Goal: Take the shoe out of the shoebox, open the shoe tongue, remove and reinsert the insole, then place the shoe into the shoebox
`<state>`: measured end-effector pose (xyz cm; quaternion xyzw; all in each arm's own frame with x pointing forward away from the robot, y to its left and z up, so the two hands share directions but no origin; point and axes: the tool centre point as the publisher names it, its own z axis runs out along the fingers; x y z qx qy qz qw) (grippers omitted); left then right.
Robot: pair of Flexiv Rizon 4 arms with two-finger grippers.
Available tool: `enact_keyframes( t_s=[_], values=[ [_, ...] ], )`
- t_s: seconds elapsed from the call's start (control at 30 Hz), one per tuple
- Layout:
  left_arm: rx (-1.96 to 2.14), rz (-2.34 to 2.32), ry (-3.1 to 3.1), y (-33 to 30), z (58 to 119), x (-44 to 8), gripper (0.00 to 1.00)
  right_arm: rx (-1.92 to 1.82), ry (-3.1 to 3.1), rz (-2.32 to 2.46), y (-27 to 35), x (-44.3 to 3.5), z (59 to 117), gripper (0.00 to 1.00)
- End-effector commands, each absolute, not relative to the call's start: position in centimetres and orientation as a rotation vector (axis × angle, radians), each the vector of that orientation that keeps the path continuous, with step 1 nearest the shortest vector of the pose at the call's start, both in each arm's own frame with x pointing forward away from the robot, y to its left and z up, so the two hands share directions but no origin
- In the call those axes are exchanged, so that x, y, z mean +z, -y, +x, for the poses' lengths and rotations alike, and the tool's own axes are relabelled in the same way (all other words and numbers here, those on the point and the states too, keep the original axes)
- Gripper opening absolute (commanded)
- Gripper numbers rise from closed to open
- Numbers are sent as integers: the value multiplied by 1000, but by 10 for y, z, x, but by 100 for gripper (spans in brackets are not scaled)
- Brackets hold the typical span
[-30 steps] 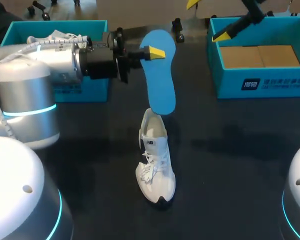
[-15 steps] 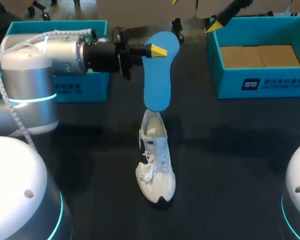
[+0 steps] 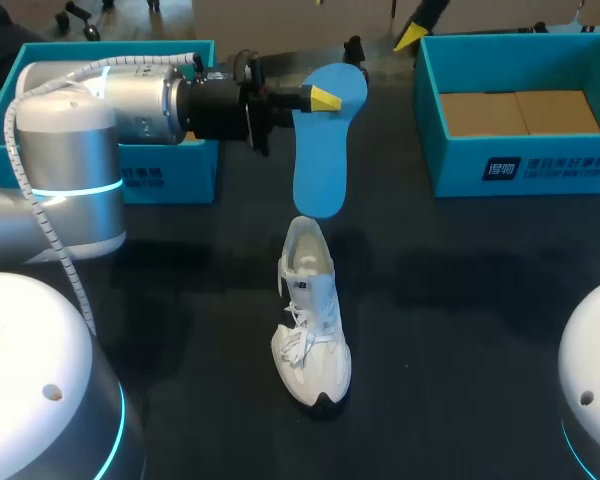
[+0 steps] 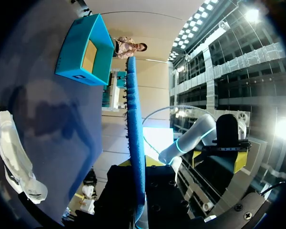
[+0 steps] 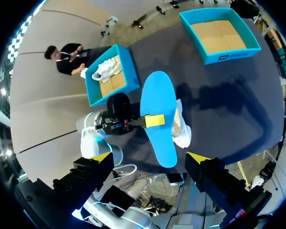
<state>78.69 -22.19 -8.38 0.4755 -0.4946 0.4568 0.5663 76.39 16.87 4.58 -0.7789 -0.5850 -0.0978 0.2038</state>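
Our left gripper (image 3: 325,98) is clamped on the blue insole (image 3: 320,160) near its far end, one yellow finger on each flat face. The thin, flexible foam is held almost level, with its near tip much higher than the white shoe (image 3: 310,320). They do not touch. The shoe stands on the dark table (image 3: 460,300), toe towards us, long axis running away from us, so the insole has to tilt forward to slide in. Our right gripper (image 5: 150,158) hangs high above the table, jaws wide and empty. The left arm is clearly nearer.
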Motion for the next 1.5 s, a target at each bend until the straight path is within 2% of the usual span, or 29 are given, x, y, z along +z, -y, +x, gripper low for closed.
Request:
enact_keyframes(
  t_s=[0.03,0.83,1.5],
  values=[
    [1073,1120,1164,222,786,-84,0,-99,1714,-2242,-172,49,768,100],
    [1073,1120,1164,222,786,-84,0,-233,1945,-2349,-182,40,776,100],
    [1073,1120,1164,222,786,-84,0,-249,2046,-2424,-210,1,759,100]
  ],
)
